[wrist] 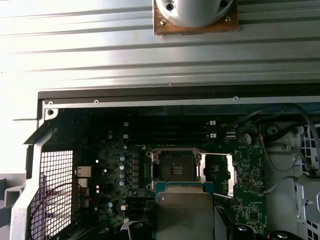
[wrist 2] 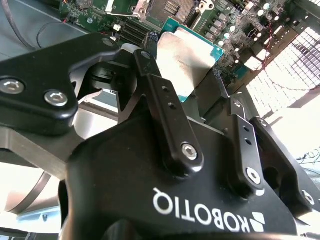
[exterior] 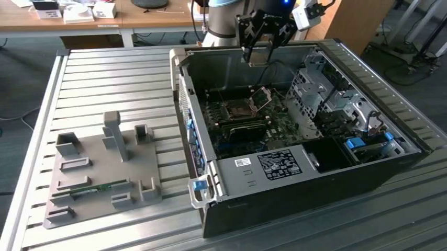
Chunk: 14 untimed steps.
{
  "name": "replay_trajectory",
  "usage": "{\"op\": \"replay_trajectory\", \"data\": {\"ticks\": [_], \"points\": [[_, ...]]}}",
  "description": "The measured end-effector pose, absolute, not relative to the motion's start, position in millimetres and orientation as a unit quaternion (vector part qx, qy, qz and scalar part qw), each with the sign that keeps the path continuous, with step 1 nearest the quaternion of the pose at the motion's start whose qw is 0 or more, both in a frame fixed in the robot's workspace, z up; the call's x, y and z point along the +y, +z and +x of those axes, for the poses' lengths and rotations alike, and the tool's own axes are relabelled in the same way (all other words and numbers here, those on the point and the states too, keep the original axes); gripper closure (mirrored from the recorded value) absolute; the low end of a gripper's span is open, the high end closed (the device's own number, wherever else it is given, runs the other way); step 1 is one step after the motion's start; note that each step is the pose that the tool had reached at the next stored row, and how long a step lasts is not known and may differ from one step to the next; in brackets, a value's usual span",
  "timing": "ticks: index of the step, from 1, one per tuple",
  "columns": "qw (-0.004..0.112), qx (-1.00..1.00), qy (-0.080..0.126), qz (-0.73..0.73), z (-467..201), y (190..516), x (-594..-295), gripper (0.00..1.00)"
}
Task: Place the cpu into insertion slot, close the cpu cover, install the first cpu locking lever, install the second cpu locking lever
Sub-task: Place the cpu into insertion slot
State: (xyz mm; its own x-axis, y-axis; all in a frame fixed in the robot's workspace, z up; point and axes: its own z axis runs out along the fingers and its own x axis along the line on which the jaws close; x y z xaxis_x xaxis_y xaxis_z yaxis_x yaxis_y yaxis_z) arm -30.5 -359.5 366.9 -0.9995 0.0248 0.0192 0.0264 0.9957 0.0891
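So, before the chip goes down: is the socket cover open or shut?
Open: the cover stands swung up beside the bare socket, with the chip held in the gripper.

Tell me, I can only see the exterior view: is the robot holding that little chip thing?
Observer: Yes. In the second wrist view the end effector grips the cpu, silver face showing.
Operator: Is the hole for it empty?
Observer: In the first wrist view the insertion slot is dark inside, with nothing seated in it.
Operator: Is the lid in the way?
Observer: No. The cpu cover stands open beside the slot.
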Motion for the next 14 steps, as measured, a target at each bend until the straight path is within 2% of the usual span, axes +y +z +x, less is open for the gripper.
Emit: {"op": "replay_trajectory", "data": {"ticks": [14], "points": [[0.009, -0.999, -0.045, -0.013, -30.5, 363.9, -359.5, 0.46]]}}
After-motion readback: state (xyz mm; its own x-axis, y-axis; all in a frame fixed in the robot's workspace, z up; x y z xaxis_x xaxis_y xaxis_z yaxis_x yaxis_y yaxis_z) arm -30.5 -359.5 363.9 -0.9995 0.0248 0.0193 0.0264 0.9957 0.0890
